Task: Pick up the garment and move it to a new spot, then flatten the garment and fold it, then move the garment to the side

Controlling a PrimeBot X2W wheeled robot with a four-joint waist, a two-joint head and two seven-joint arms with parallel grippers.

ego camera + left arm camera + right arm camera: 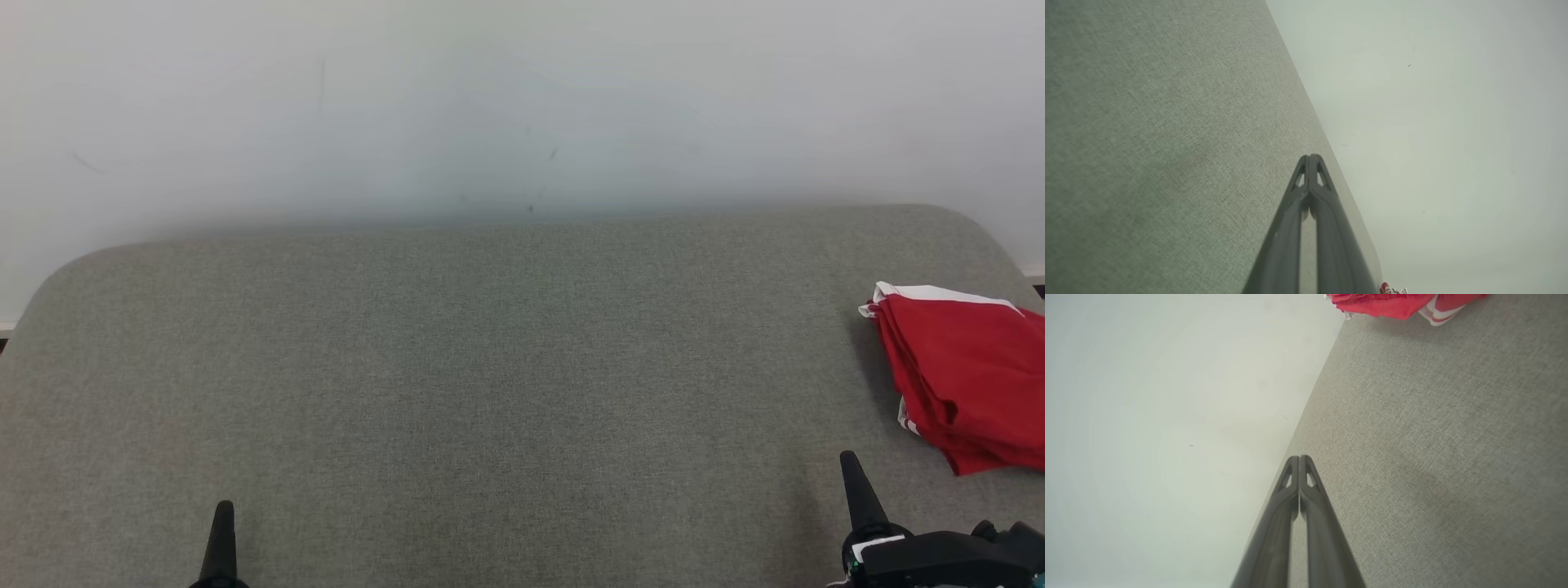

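The garment [967, 376] is red with white trim and lies folded in a compact stack at the right edge of the grey fabric surface [490, 367]. Its edge also shows in the right wrist view as the garment [1392, 304] at the top, and a sliver of the garment [1392, 290] peeks in at the bottom of the left wrist view. My right gripper [849, 461] stands shut near the front, a little left of and below the stack, holding nothing. Far to the left, my left gripper [223, 510] is shut and empty too. Both wrist views show the fingertips pressed together: left gripper [1310, 157], right gripper [1299, 458].
A pale wall [522, 106] rises right behind the grey surface. The surface has rounded back corners, and its right edge runs close behind the garment.
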